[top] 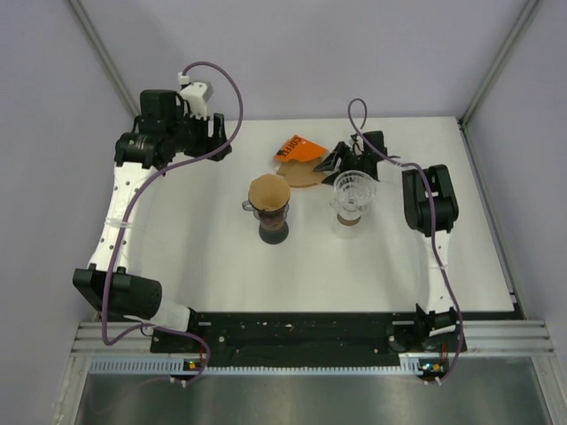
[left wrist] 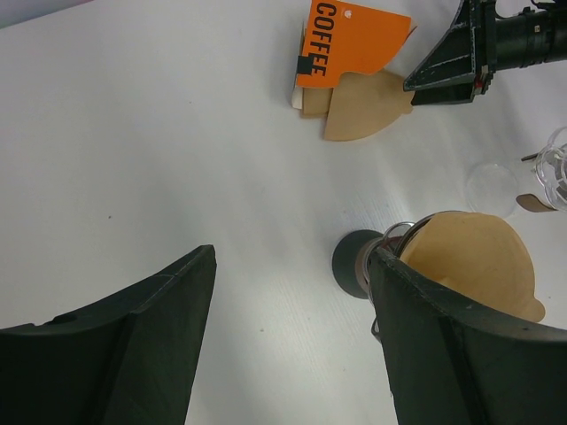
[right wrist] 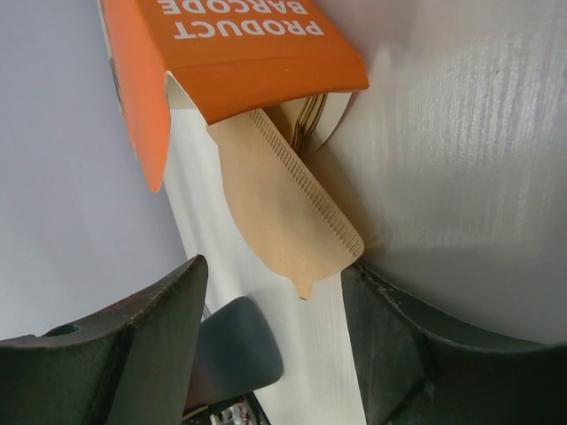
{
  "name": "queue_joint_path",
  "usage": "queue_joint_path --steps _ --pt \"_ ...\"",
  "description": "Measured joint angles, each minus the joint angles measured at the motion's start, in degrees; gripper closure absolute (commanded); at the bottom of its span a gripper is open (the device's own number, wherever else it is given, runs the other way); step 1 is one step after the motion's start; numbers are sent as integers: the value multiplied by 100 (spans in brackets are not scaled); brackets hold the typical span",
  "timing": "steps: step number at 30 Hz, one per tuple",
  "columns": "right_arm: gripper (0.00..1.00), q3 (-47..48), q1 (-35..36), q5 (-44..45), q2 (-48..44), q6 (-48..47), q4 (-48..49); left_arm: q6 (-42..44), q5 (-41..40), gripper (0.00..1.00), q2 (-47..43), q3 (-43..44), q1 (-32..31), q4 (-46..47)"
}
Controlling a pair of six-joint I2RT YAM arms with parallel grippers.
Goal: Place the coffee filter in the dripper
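Observation:
An orange coffee filter box [top: 299, 148] lies at the back of the table with brown paper filters [top: 301, 174] sticking out of its open end. My right gripper [top: 333, 161] is open right at those filters. In the right wrist view the outermost filter [right wrist: 283, 204] hangs from the box [right wrist: 239, 44], and its rounded end reaches just between my open fingertips [right wrist: 275, 270]. A clear glass dripper [top: 354, 190] stands empty beside the right gripper. A second dripper [top: 268, 199] on a dark base holds a brown filter. My left gripper [top: 217, 137] is open and empty at the back left.
In the left wrist view, the filter-lined dripper [left wrist: 469, 257] shows behind my right finger. The box [left wrist: 350, 44] and the right gripper [left wrist: 461, 62] lie farther off, and the glass dripper [left wrist: 554, 173] is at the right edge. A dark rounded object [right wrist: 235, 350] shows low in the right wrist view.

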Motion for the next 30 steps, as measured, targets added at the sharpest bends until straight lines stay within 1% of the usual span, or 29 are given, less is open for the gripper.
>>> queue_joint_path --steps 4,12,17,24,28,29,30 --pt "42 -136 0 46 0 267 323 -17 35 25 0 -2 9 15" --pt "49 -538 2 282 0 1104 1338 -17 39 24 -11 -44 28 28" --pt "52 -542 2 382 2 1495 1799 -20 42 25 -24 -52 37 31" --pt "53 -542 2 503 22 1816 2120 -20 79 24 -26 -55 52 31" --pt "53 -542 2 573 33 1847 2114 -20 103 24 -35 -66 59 33" --pt "55 -540 2 586 33 1847 2114 -20 111 24 -35 -66 59 33" --pt "61 -538 2 597 33 1843 2109 -20 125 24 -35 -66 61 33"
